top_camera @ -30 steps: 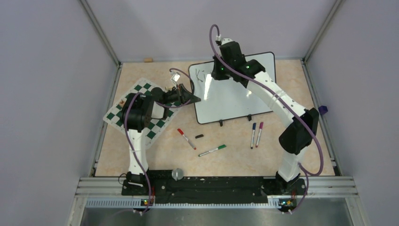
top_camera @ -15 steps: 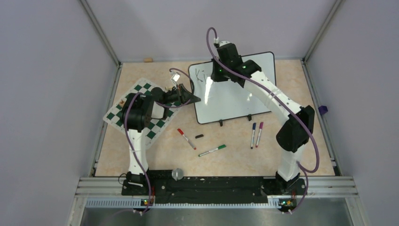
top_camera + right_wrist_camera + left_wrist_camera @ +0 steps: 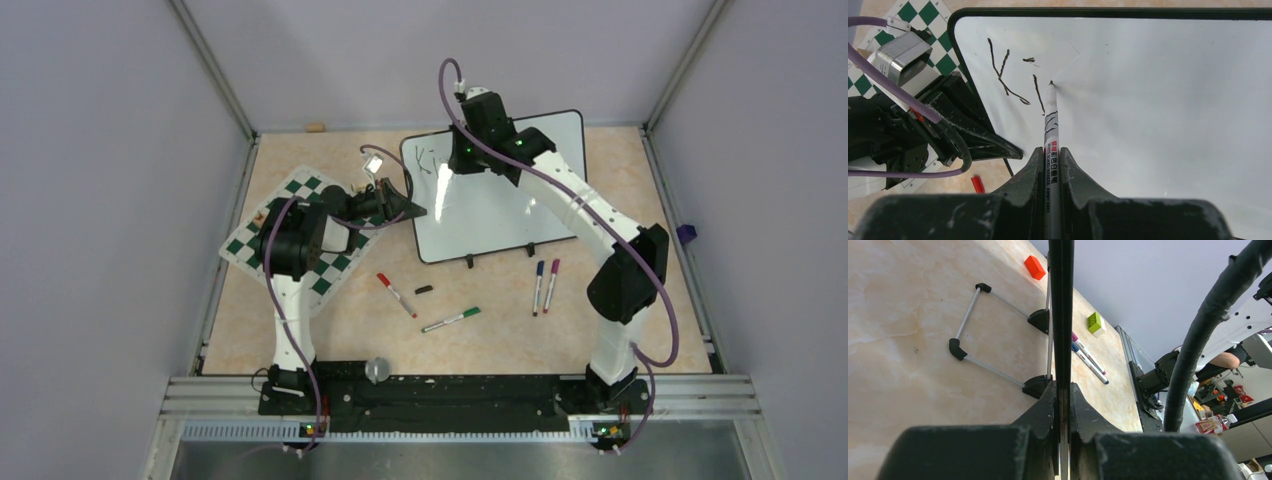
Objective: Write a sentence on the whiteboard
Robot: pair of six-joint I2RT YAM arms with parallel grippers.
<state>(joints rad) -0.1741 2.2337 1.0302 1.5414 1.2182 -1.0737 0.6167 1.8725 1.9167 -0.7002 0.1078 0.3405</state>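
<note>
The whiteboard stands tilted at the back of the table, glossy white with a thin black frame. My left gripper is shut on its left edge, which runs as a dark bar between the jaws. My right gripper is shut on a white marker whose black tip rests on the board. The sentence consists of a few thin black strokes near the top left corner, also visible from above, just left of my right gripper.
A green-and-white chess mat lies under the left arm. In front of the board lie a red marker, a black cap, a green marker and blue and purple markers. An orange block and a green block sit near the right edge of the table.
The right gripper shifted slightly down with the marker, and a new short stroke appeared beside the first letter. The left arm has not moved.
</note>
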